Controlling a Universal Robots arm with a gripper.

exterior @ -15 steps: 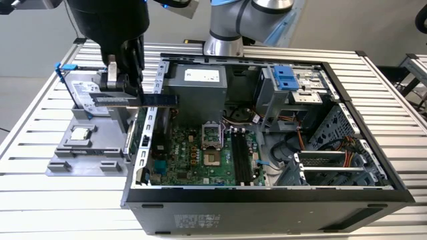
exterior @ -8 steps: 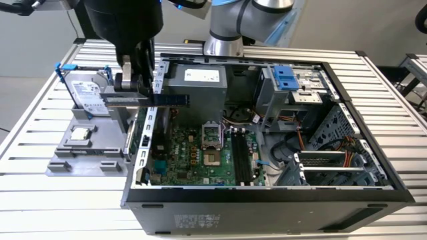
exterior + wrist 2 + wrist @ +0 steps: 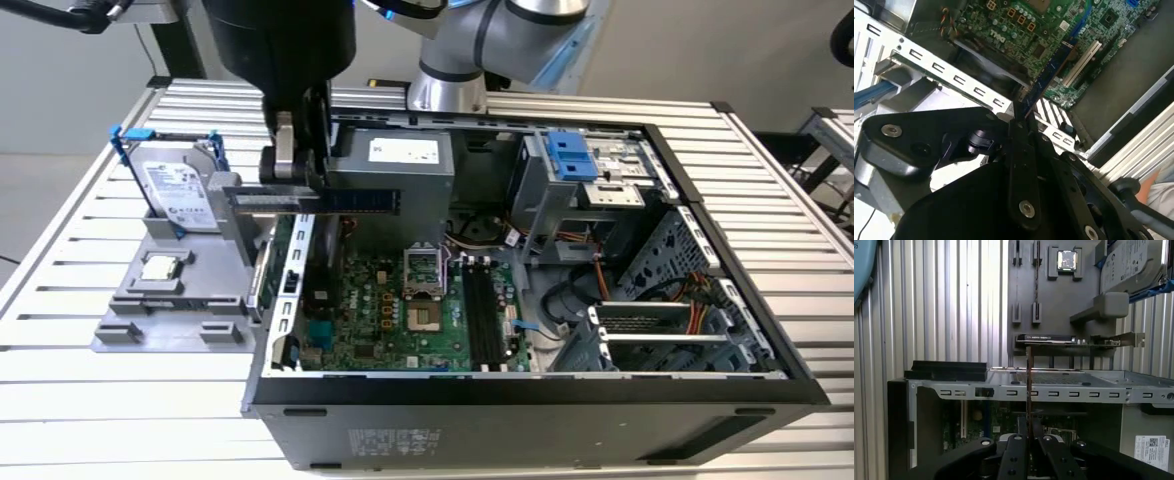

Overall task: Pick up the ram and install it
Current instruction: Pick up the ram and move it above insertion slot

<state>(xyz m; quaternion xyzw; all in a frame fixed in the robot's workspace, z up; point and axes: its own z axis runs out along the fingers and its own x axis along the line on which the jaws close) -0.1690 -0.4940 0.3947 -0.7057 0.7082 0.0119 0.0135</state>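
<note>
We see the gripper [image 3: 310,185] raised over the edge of the open computer case [image 3: 534,385] on the exterior view's left, its fingers [image 3: 1016,450] pressed together on the ram [image 3: 363,201] near its middle. The bluish stick juts out sideways from the grip, in the air above the case's interior and clear of the motherboard [image 3: 387,300] below it. In the second wrist view we find the ram [image 3: 1046,80] reaching out from the pinch over the green board [image 3: 1024,25]; in the first wrist view it [image 3: 1029,375] shows edge-on as a thin line crossing the case's metal wall [image 3: 1079,390]. The black slots [image 3: 483,315] lie well apart from the stick. Beside the case sits a grey fixture [image 3: 147,330] carrying a hard drive [image 3: 174,185] and a small square chip [image 3: 162,267].
</note>
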